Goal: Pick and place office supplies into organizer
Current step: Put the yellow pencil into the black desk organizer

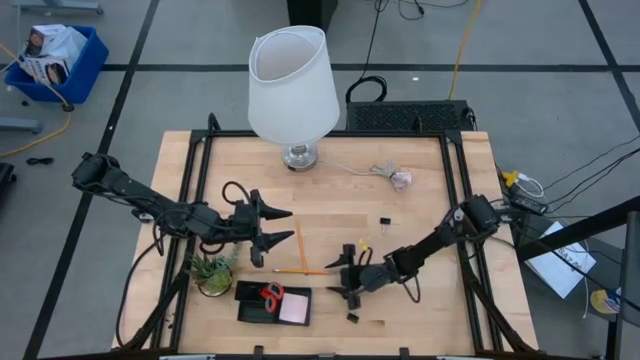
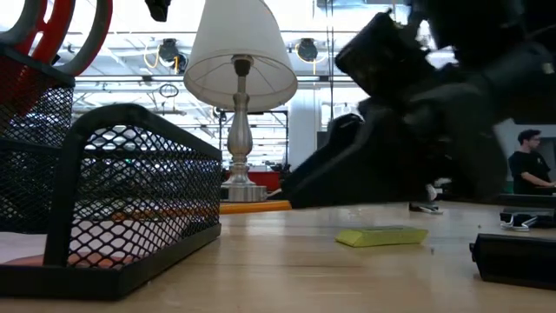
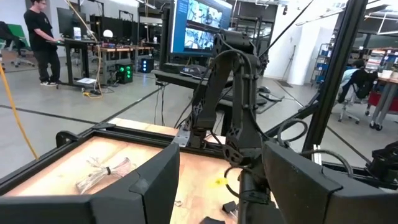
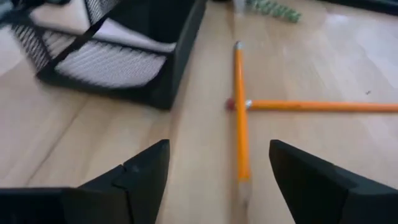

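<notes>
High view: two dark arms work over a wooden table (image 1: 420, 200) beneath a white-shaded lamp (image 1: 292, 85).
Right gripper (image 1: 347, 277): jaws spread wide and holding nothing, low over the table, just beside the organizer.
Pencils (image 4: 239, 112): two orange ones lie crossed on the wood, just ahead of the right jaws and slightly to one side, apart from them.
Organizer (image 1: 273, 303): black mesh tray just beyond the right jaws, already holding red-handled scissors (image 1: 271, 293) and a pink sticky-note pad (image 1: 294, 309).
Left gripper (image 1: 268, 234): jaws partly apart with nothing seen between them, waiting above the table beside the potted plant (image 1: 213, 270).
Binder clips (image 1: 385, 220): small black ones lie loose on the table, behind and beside the right jaws.
Step in hand: judged to be the approach to a pencil, before any grasp.
Next move: likely calls for centring the wide jaws across one pencil's shaft, lowering, then closing without rolling the other.
Writing: no brand, label or lettering can be read.
</notes>
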{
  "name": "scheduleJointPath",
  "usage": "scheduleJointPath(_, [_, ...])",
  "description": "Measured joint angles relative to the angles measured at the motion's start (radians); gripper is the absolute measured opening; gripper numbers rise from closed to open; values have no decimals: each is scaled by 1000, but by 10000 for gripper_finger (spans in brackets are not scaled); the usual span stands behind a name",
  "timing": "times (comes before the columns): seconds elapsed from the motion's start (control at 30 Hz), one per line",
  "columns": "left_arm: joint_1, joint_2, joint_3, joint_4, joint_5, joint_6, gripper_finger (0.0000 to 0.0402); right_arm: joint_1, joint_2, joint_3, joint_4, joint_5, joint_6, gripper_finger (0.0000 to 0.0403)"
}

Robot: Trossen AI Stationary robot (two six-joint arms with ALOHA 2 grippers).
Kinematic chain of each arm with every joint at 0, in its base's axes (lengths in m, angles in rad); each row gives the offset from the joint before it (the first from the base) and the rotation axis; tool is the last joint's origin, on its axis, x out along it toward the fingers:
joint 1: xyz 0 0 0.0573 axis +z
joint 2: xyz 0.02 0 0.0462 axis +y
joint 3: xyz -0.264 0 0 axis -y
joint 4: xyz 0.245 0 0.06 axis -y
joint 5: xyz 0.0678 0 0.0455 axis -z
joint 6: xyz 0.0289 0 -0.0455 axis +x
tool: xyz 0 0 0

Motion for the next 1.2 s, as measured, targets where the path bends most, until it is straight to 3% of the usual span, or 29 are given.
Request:
scheduleJointPath(0.47, [0, 0, 0, -3, 0, -5, 234, -58, -1, 8, -40, -79, 89, 206])
scheduleJointPath(1.2, [0, 0, 0, -3, 0, -7, 234, -75, -1, 7, -100, -161, 110, 33])
